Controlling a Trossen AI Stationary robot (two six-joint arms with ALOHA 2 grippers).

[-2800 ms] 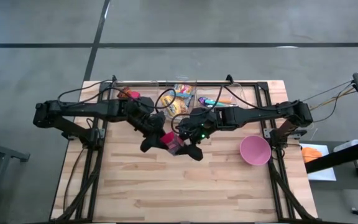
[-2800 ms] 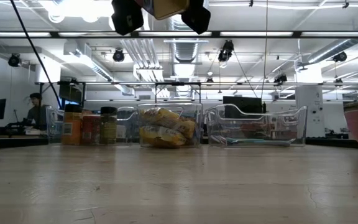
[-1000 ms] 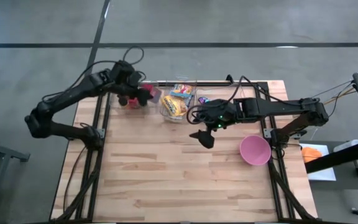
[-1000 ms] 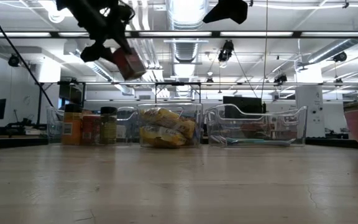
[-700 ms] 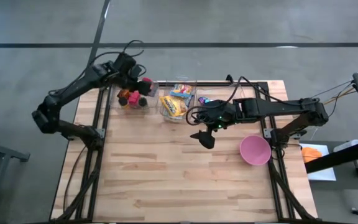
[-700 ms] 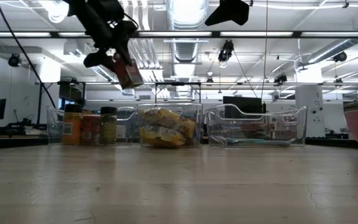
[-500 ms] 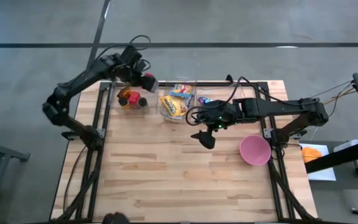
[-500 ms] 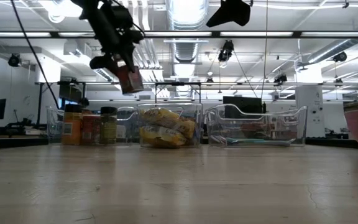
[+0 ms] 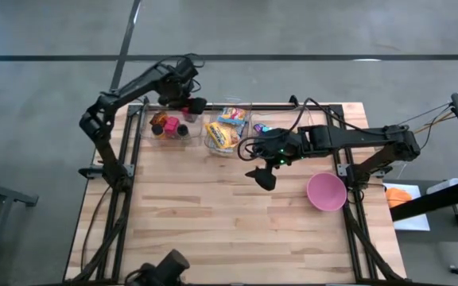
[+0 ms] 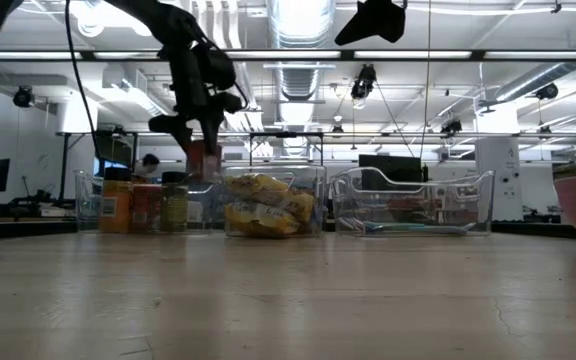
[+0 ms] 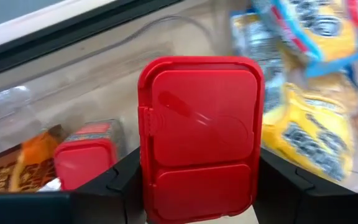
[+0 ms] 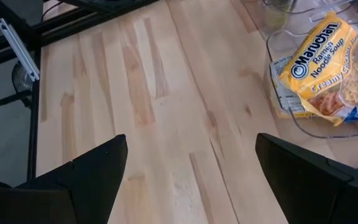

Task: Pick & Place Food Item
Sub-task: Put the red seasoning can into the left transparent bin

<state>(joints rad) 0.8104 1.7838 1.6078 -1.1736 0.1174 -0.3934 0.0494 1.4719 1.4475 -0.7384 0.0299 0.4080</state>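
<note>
While your left pincer (image 11: 197, 180) pinches the red-lidded container (image 11: 199, 134) over the far-left bin (image 9: 159, 133), releasing off-centre risks toppling the jars (image 10: 140, 205); right pincer (image 12: 191, 168) hangs spread.

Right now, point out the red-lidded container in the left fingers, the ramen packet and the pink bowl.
Red-lidded container (image 11: 199, 140): left wrist view, middle of its red lid.
Ramen packet (image 12: 325, 65): right wrist view, middle of its printed face.
Pink bowl (image 9: 326, 192): high view, inside of the bowl.

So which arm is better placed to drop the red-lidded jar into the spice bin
The left. Its left gripper already grips the red-lidded jar above the spice bin, while the right gripper hangs open over bare table.
</note>
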